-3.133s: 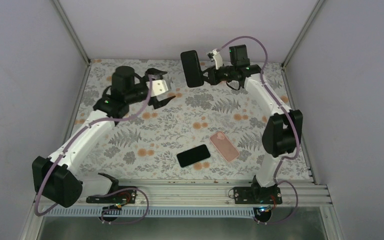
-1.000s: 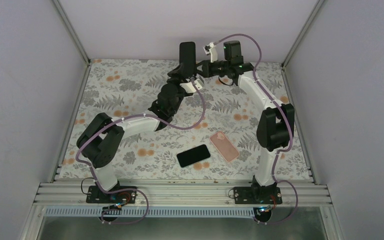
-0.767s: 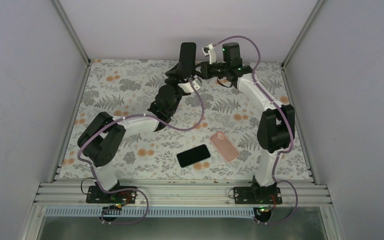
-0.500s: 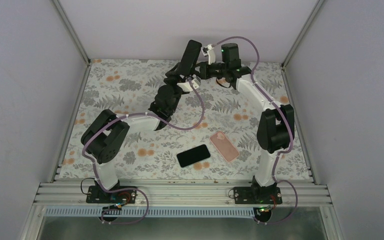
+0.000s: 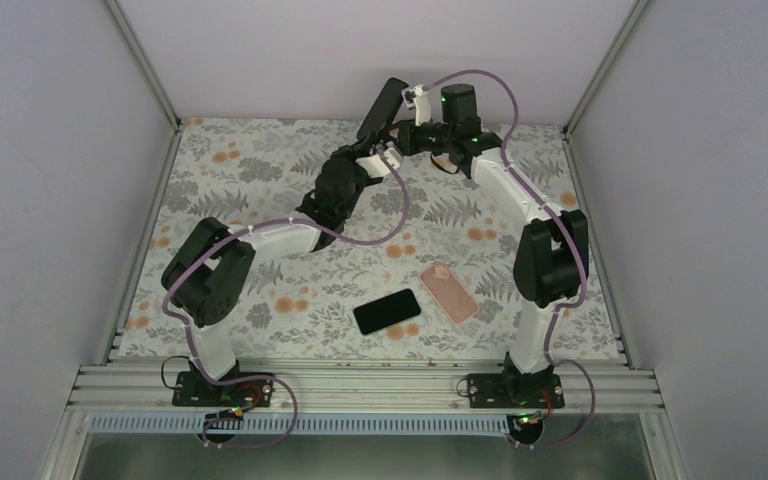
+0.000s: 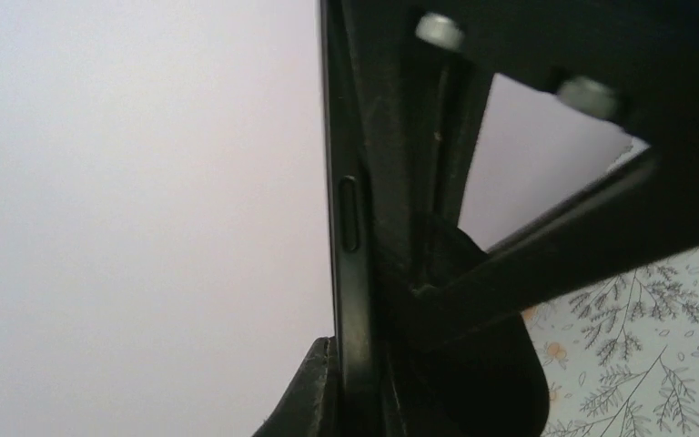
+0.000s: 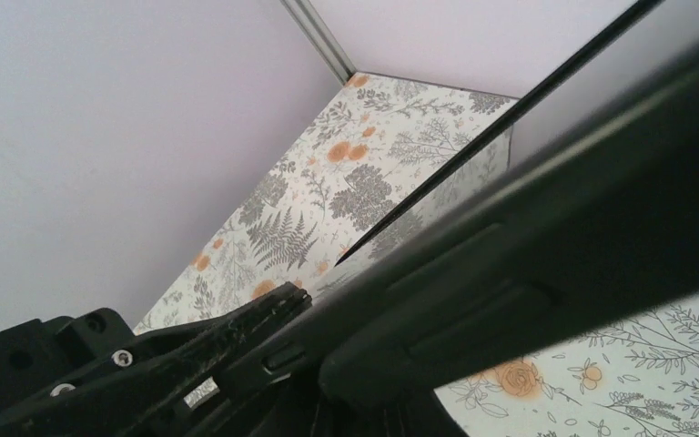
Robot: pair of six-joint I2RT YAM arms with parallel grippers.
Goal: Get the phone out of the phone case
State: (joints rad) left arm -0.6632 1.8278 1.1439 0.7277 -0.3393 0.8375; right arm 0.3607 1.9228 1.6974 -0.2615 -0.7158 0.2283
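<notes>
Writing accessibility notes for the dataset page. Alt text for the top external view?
The left gripper and right gripper meet above the far end of the floral table, both shut on a black phone held tilted in the air. Toward the near edge, a second phone and a pink case lie side by side on it.

Floral-patterned table (image 5: 260, 190); black phone (image 5: 387, 311) and pink case (image 5: 449, 291) flat on it, side by side

No readable text, label, brand, number or sign in any view: nothing legible on the black phone (image 5: 384, 104) held up, the flat phone (image 5: 387, 311) or the pink case (image 5: 449, 291).
</notes>
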